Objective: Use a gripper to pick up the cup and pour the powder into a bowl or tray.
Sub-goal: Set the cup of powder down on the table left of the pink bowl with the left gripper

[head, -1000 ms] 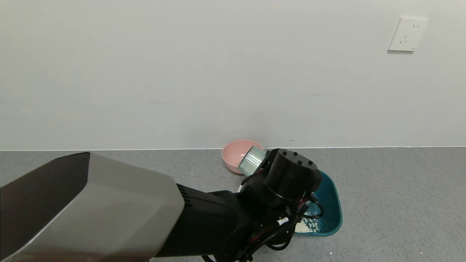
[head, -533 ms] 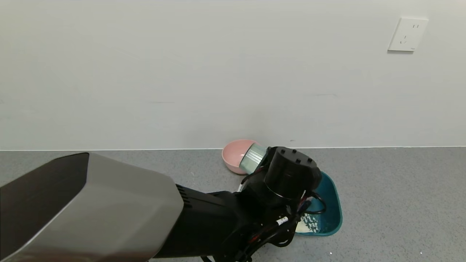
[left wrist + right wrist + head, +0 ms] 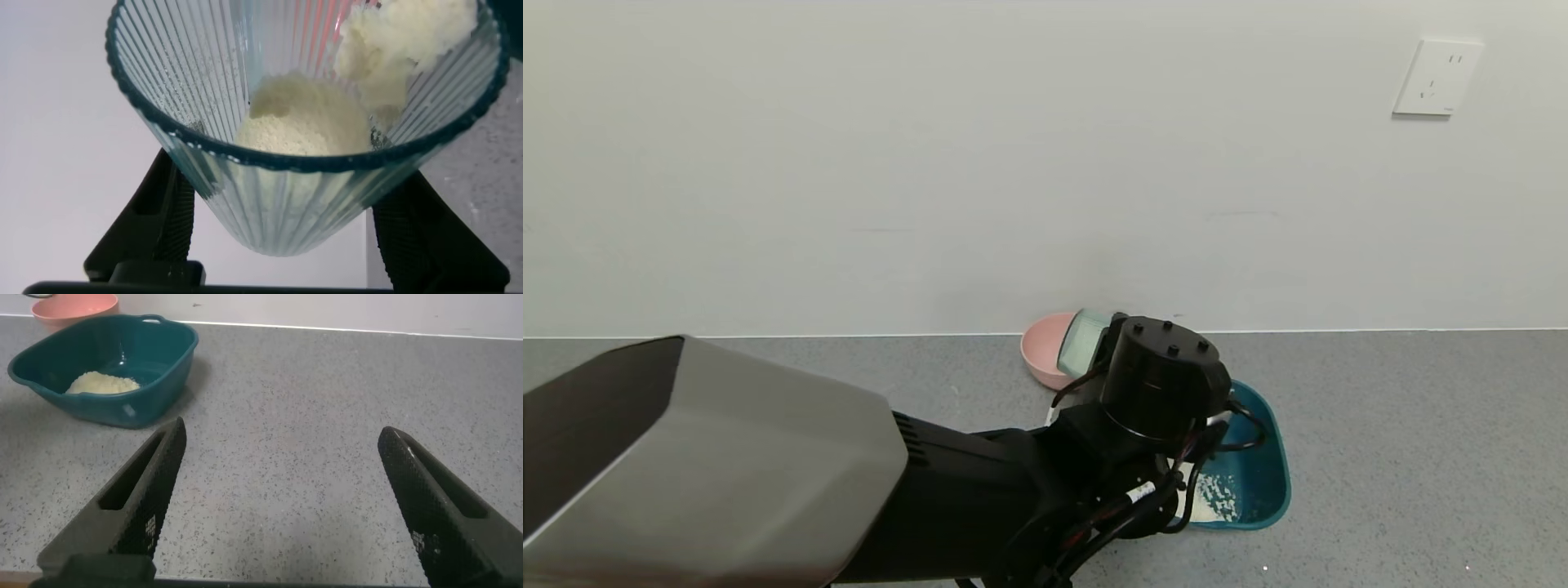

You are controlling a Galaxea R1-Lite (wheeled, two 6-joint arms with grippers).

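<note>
The left gripper (image 3: pixel 282 220) clamps the ribbed cup (image 3: pixel 294 122) between its black fingers (image 3: pixel 155 216), holding it above the teal basin (image 3: pixel 1262 457), beside the pink bowl (image 3: pixel 1041 347). Clumped white powder (image 3: pixel 306 122) sits inside the cup. The right gripper (image 3: pixel 282 506) hovers spread wide over the grey counter (image 3: pixel 327 416), near the basin.

Plain white wall (image 3: pixel 931 163), socket plate (image 3: pixel 1437 77), grey speckled floor (image 3: pixel 1405 425).

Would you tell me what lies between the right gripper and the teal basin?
Only bare grey countertop. The right wrist view shows it between the open right gripper and the teal basin.
</note>
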